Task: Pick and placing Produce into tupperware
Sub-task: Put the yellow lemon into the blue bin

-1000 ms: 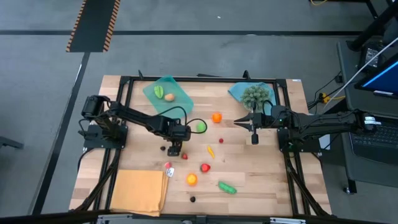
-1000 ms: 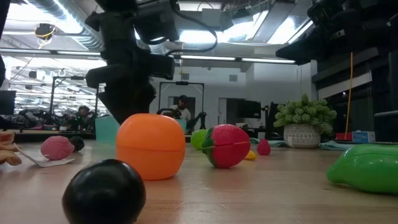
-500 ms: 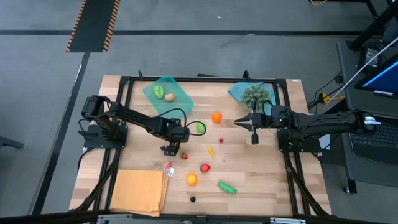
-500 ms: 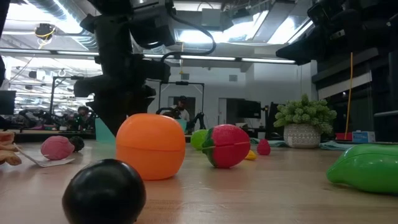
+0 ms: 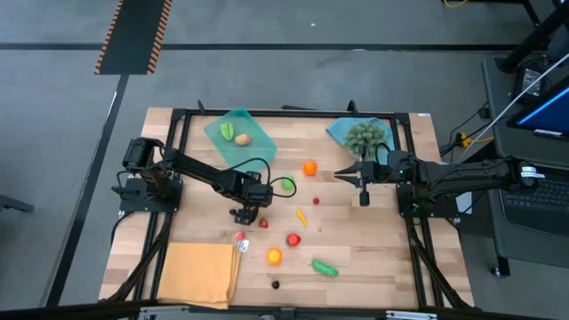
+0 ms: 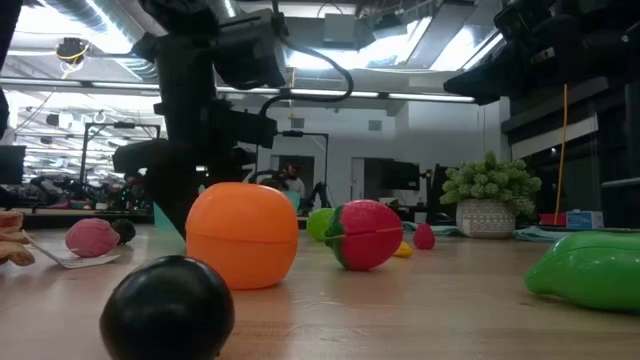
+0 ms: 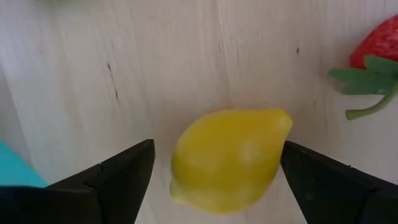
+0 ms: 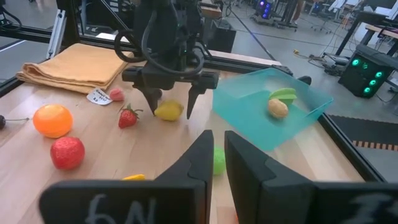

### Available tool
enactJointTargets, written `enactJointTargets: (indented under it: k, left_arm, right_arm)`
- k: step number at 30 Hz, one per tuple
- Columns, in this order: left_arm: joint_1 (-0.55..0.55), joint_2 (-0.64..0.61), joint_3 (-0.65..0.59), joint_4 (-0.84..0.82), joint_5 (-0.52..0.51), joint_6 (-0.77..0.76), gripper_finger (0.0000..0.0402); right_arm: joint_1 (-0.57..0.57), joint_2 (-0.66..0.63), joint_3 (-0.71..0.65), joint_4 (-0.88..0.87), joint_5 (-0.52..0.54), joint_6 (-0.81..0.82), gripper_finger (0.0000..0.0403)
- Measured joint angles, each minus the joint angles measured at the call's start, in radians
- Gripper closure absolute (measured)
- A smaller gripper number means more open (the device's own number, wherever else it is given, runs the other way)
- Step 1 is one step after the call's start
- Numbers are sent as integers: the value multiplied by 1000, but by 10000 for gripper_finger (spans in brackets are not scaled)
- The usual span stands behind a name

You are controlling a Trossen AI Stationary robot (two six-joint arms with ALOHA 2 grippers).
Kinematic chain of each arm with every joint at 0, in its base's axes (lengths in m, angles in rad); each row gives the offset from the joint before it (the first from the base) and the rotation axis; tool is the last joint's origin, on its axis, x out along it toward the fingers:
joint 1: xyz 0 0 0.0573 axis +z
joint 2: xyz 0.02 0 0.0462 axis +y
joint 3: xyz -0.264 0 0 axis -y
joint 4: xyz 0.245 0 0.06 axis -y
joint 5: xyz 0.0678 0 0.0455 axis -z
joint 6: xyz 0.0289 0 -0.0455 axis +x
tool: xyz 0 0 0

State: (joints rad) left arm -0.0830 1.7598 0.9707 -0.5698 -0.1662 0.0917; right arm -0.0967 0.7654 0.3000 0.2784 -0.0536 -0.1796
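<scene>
Yellow lemon sits between the left gripper's spread fingers — closing comes next, then the tupperware nearby.

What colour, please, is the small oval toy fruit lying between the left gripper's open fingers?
Yellow: the small oval toy fruit is a lemon, seen best in the left wrist view.

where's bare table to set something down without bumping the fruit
Bare wood lies between the green cucumber and the right arm's base. The middle is crowded: the open left gripper straddles the lemon, strawberry beside it. The tupperware has room.
</scene>
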Motion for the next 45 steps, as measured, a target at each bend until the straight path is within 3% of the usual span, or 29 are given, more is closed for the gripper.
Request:
enactJointTargets:
  k: [10,21,34,45]
  left_arm:
    - [0,-11,-2,4,-11,8,65]
    - [-6,-9,-5,34,-16,75,121]
    - [-16,-8,-5,38,-26,103,127]
    - [-16,-8,-5,37,-7,97,183]
  right_arm:
    - [0,0,0,0,0,15,360]
    - [0,0,0,1,0,15,360]
    - [0,0,0,1,0,17,360]
    - [0,0,0,1,0,17,360]
